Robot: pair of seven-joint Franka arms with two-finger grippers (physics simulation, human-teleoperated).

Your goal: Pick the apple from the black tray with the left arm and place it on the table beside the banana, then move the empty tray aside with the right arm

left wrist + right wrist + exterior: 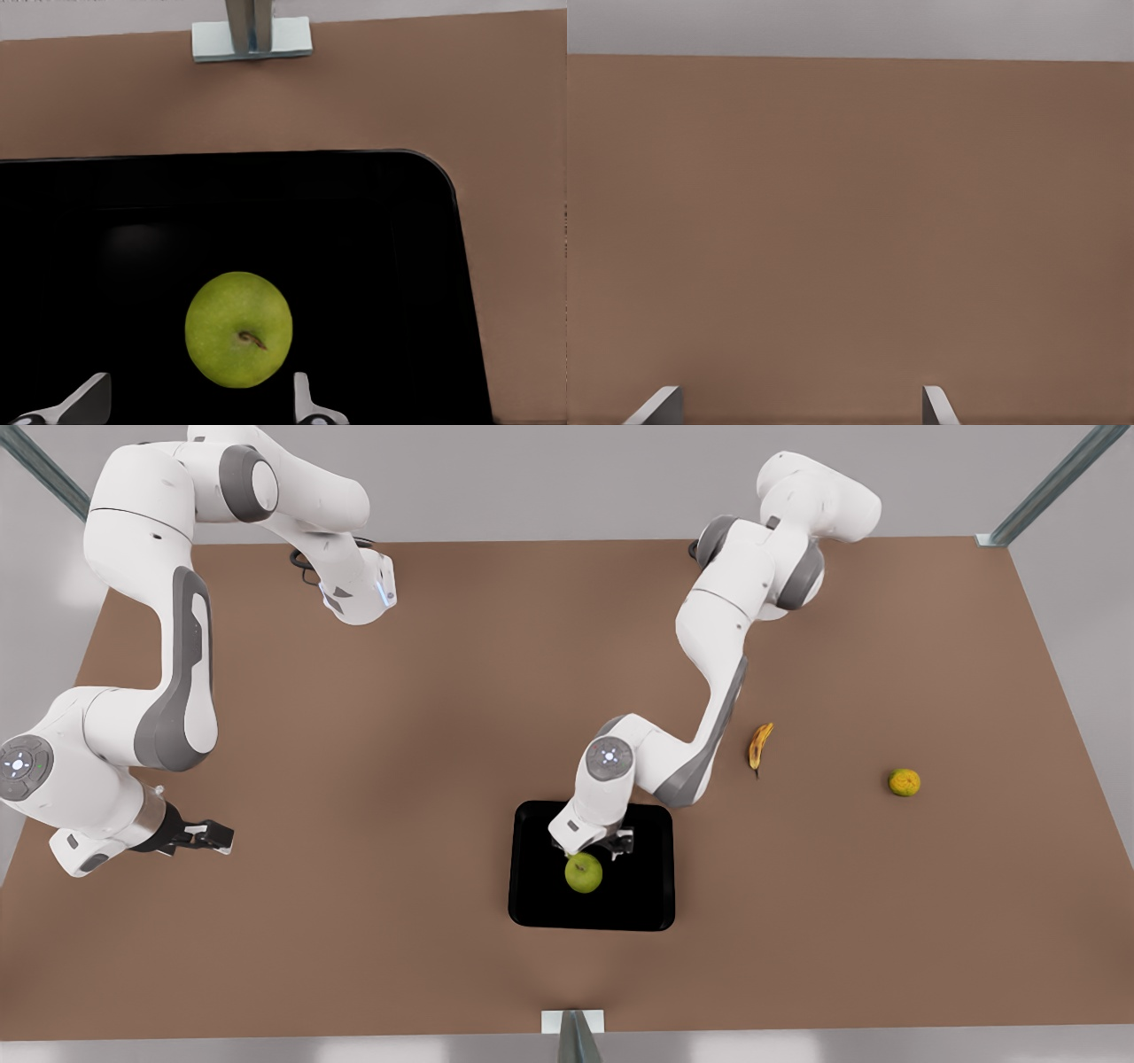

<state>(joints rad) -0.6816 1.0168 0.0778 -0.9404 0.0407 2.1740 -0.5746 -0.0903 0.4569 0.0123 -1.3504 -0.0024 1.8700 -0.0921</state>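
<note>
Here left gripper (pixel 601 849) hovers over tray (pixel 540 903), fingers (pixel 89 398) wide, apple (pixel 584 872) just beyond them in the tray near the surface's (pixel 399 779) front edge. Right gripper (pixel 213 836) waits, fingers wide.

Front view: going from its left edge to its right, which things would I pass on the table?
Right gripper, waiting open → black tray → banana → yellow-orange fruit. The apple and left gripper sit within the tray's span, so they are left out.

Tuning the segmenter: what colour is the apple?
Yellow-green apple, brown stem; clearest in the left wrist view.
</note>
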